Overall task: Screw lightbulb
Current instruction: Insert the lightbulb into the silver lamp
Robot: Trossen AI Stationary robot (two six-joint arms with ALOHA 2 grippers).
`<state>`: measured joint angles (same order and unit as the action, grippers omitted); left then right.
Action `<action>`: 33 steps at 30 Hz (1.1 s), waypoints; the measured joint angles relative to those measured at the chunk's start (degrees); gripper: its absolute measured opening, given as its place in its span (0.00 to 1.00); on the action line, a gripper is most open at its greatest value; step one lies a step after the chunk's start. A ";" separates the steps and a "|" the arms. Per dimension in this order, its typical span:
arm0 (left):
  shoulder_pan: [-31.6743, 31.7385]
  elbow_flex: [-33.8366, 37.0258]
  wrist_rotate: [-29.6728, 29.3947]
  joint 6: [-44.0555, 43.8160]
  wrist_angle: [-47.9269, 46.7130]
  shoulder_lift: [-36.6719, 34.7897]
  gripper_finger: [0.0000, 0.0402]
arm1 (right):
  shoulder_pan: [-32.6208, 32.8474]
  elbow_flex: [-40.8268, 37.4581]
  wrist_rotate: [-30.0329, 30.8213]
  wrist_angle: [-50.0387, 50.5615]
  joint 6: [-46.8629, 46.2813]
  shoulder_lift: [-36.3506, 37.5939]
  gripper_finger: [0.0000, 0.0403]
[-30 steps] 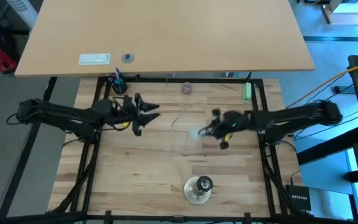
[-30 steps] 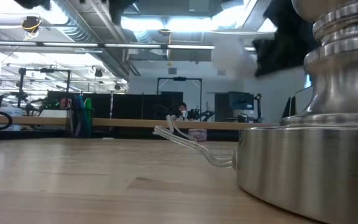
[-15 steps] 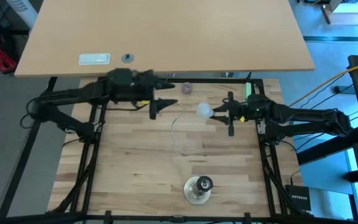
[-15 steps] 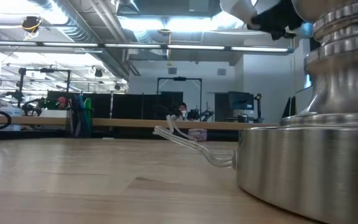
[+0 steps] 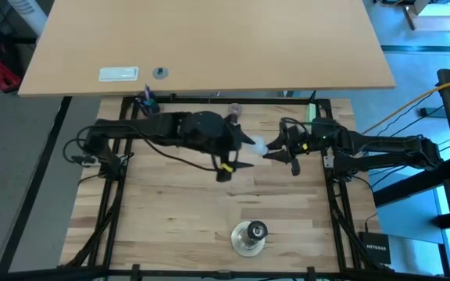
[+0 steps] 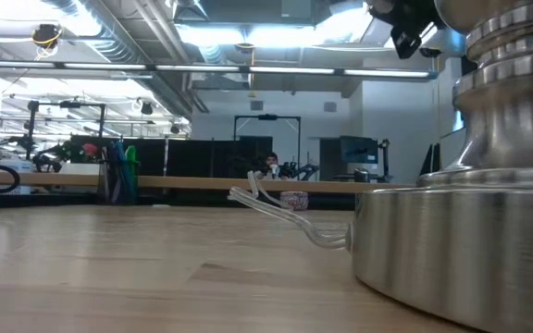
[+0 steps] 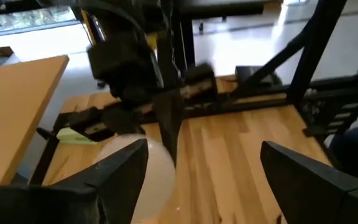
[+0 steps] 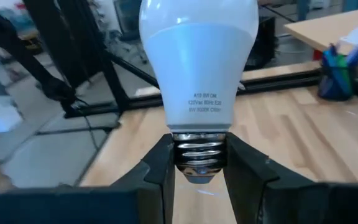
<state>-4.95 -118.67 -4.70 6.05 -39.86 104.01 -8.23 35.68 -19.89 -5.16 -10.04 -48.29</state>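
right gripper: fingers clamped on the screw base of the lightbulb, held above mid-bench.
bulb print: small grey lines near the base, not clearly legible.
left gripper: fingers spread wide, globe just beside one.
stand: near bench front edge.

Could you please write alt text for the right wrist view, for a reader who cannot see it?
The right gripper holds a white lightbulb by its metal screw base, globe pointing away from the camera. Beyond lie the wooden table and a cup of pens.
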 joint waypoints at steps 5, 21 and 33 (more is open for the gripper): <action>0.64 -0.14 0.00 2.72 0.54 1.62 0.75 | 0.01 0.00 -1.88 -0.73 -0.50 -0.05 0.26; 3.34 -0.13 -1.35 7.57 -1.62 1.74 0.74 | 2.67 0.00 -2.16 -6.83 -1.49 -4.34 0.26; 3.93 -0.03 2.63 5.35 -4.39 2.49 0.74 | 2.62 0.04 -0.09 -7.81 -0.28 -4.91 0.26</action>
<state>-1.02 -118.70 -2.07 11.40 -44.24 106.50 -5.61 35.73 -19.98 -12.97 -10.32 -53.20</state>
